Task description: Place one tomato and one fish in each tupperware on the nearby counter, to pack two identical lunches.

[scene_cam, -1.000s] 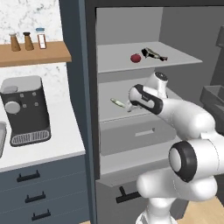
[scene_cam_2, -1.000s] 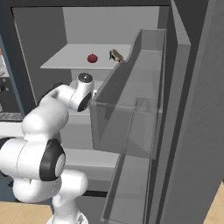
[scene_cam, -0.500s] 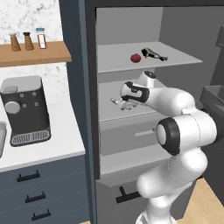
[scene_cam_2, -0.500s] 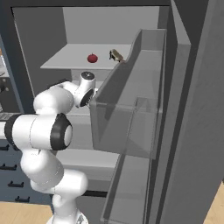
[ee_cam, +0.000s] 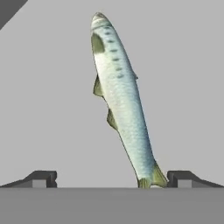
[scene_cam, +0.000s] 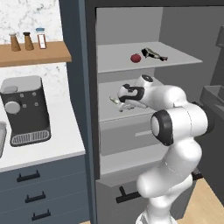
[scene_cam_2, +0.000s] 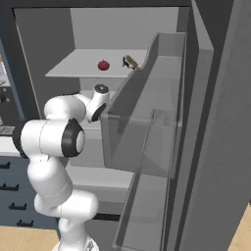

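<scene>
fridge/cabinet [scene_cam: 175, 39]: tall grey unit, door swung open to the right; grey shelves inside, drawer fronts below w/ a black bar handle low down.
door bin [scene_cam_2: 147, 122]: clear grey bin on the open door, fills the middle of the right base view.
arm [scene_cam: 175, 122]: white Panda, reaching into the middle shelf from the right; wrist turned down toward the shelf surface.
counter [scene_cam: 48, 144]: white worktop left of the unit, over dark blue-grey drawers w/ black handles.
coffee machine [scene_cam: 24, 109]: dark, sits on the counter against the wall.
wall shelf [scene_cam: 33, 52]: wooden, above the machine; three small shakers [scene_cam: 27, 40] in a row on it.
upper shelf [scene_cam: 118, 57]: carries one tomato and a dark fish-shaped item side by side.
gripper [scene_cam: 124, 104]: low over the middle shelf, right at the fish. In hand view [ee_cam: 109, 179] both tips sit far apart at the bottom corners – fingers wide, gripping nothing.
fish [ee_cam: 121, 98]: pale silvery-green, lying flat on the grey middle shelf, between the fingertip lines; tail end near the right tip, head pointing away. From the left base view [scene_cam: 115, 101] just a pale sliver sticking out left of the hand.
dark item [scene_cam: 154, 54]: upper shelf, just right of the tomato; too small to id properly.
tomato [scene_cam: 136, 57]: small red ball, upper shelf, well above the gripper; also seen from the right side [scene_cam_2: 103, 65].
</scene>
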